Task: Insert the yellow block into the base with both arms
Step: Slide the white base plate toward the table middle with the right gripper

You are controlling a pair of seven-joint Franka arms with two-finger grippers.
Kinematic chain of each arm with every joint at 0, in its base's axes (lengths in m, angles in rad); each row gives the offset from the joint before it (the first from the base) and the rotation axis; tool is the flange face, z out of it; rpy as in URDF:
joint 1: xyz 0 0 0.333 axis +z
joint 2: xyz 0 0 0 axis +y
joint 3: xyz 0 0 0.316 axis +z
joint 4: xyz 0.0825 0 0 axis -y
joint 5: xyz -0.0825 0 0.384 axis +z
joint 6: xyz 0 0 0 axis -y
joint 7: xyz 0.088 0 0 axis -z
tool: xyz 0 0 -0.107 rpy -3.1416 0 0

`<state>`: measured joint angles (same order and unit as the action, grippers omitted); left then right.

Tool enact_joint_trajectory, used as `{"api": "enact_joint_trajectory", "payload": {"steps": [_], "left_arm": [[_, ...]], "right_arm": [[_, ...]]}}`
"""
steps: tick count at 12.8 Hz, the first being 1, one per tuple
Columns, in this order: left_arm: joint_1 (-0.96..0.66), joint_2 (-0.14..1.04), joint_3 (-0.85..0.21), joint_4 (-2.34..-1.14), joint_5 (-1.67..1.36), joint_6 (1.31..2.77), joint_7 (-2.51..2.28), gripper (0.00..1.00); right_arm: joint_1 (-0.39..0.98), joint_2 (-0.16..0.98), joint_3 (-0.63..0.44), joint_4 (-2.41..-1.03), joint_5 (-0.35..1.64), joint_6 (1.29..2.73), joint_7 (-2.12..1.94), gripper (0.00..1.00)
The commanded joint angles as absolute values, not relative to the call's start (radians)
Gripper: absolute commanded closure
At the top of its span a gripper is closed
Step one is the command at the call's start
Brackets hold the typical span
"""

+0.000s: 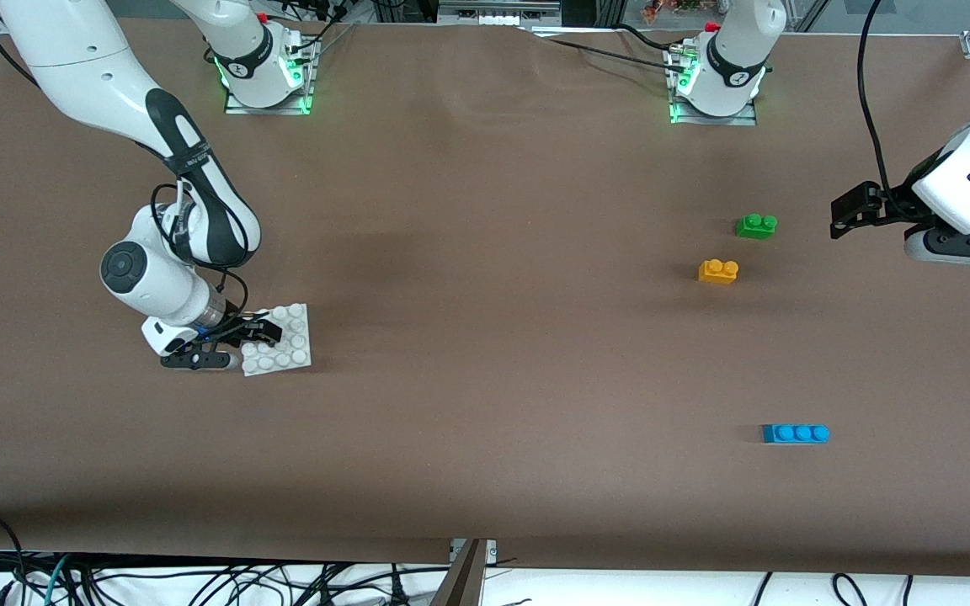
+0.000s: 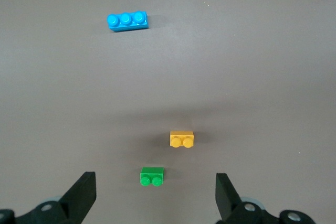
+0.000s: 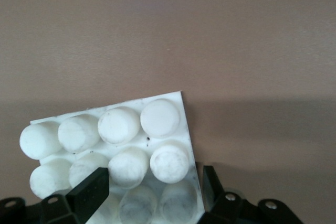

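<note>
The yellow block lies free on the table toward the left arm's end, studs up; the left wrist view shows the yellow block too. The white studded base rests toward the right arm's end. My right gripper is down at the base's edge and shut on it. In the right wrist view, the right gripper has one finger over the base studs and the other outside its rim. My left gripper hangs open over the table's end, apart from the bricks. Nothing sits between the left gripper fingers.
A green two-stud brick sits just farther from the front camera than the yellow block. A blue three-stud brick lies nearer to that camera. The green brick and blue brick also show in the left wrist view.
</note>
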<state>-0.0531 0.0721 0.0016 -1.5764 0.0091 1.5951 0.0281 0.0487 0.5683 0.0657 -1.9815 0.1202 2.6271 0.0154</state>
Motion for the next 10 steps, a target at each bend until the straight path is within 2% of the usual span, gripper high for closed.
{"api": "enact_joint_trajectory", "payload": {"steps": [1,5,10], "left_arm": [[-0.052,0.084,0.002,-1.543,0.026,1.571,0.043,0.00],[-0.052,0.084,0.002,-1.543,0.026,1.571,0.043,0.00],[-0.052,0.084,0.002,-1.543,0.026,1.571,0.043,0.00]], "right_arm": [[0.070,0.584,0.074,-1.968,0.143,2.642,0.055,0.18],[0.150,0.586,0.072,-1.967,0.143,2.661,0.193,0.18],[0.293,0.636,0.071,-1.944,0.140,2.766,0.423,0.18]]}}
